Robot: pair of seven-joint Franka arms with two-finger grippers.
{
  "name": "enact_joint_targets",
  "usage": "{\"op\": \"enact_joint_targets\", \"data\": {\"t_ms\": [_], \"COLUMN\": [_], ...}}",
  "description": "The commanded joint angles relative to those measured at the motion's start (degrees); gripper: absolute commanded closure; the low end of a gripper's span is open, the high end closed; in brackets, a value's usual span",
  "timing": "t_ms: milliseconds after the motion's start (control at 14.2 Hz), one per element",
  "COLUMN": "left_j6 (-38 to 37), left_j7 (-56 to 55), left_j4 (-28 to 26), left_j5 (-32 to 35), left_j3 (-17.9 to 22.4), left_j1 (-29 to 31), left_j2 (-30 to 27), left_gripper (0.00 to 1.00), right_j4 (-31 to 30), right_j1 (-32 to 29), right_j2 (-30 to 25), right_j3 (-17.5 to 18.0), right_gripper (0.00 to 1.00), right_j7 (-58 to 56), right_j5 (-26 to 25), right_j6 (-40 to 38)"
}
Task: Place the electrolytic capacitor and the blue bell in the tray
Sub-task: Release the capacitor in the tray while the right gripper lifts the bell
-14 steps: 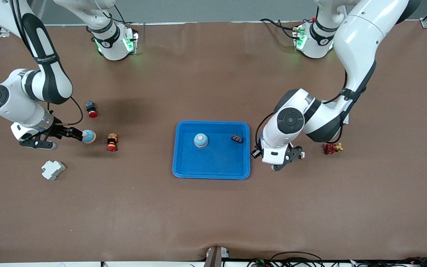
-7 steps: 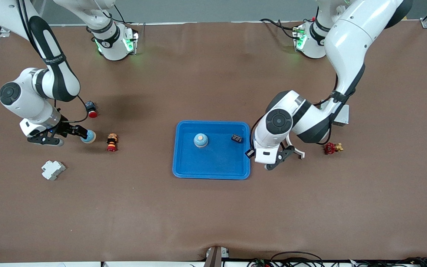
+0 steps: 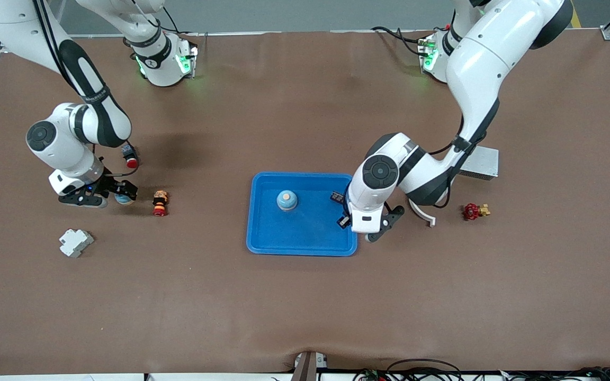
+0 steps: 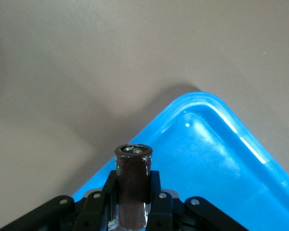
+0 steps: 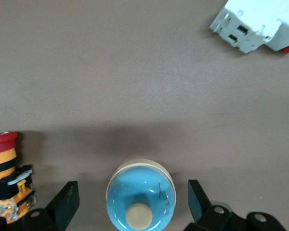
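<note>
The dark brown cylindrical electrolytic capacitor (image 4: 133, 173) is sitting pinched upright in the left tool (image 4: 132, 202), whose fingers are pressing against its sides. It is hanging over the rounded corner of the shallow bright blue plastic tray (image 3: 302, 251), at the rim toward the left arm's end, in the middle of the front view's frame. It is not yet resting on the tray floor.

Inside the tray a light blue domed bell with a tan knob (image 3: 286, 200) is already standing in the upper part of the blue floor. A small black component (image 3: 338, 198) is lying near it, partly covered by the left arm.

A second blue bell (image 5: 140, 204) is standing on the brown tabletop (image 3: 305, 307) toward the right arm's end. The right tool (image 5: 132, 195) is hanging low with its fingers spread, one on each side of this bell and apart from it.

Just beside that bell a red and yellow striped button (image 3: 160, 203) is standing. A red-capped black push button (image 3: 131, 157) is sitting higher in the frame, and a white plastic block (image 3: 75, 242) lower.

By my judgement the task is partly done: one bell is in, the capacitor needs lowering and releasing, and the outer bell is ungrasped.
</note>
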Motion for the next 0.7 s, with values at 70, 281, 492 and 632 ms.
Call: {"op": "enact_joint_targets", "data": {"t_ms": [70,281,492,632], "left_j6": [4.2,4.2,4.4,4.9], "left_j7": [-8.0,-10.8,-11.6,-12.0], "left_j4": [5.0,7.5,7.4,7.7], "left_j5": [0.7,0.7,0.9,0.3], "left_j3": [4.9,6.5,6.7,8.6], "left_j1": [-6.5,-9.1,-9.8,-10.6], "left_j2": [4.4,6.7,6.8,6.1], "left_gripper": [1.0,0.94,0.0,0.0], "right_j4": [-1.0,-1.1,-1.6,-1.8], "right_j1": [0.4,0.1,0.0,0.0], "right_j2": [-0.4,-0.4,-0.4,-0.4], "right_j3": [0.0,-0.1,-0.1,-0.1], "right_gripper": [0.0,0.0,0.0,0.0], "right_j7": [-0.7,-0.7,-0.7,-0.7], "right_j5": [1.4,1.4,1.4,1.4], "right_j6": [0.9,0.8,0.9,0.8]}}
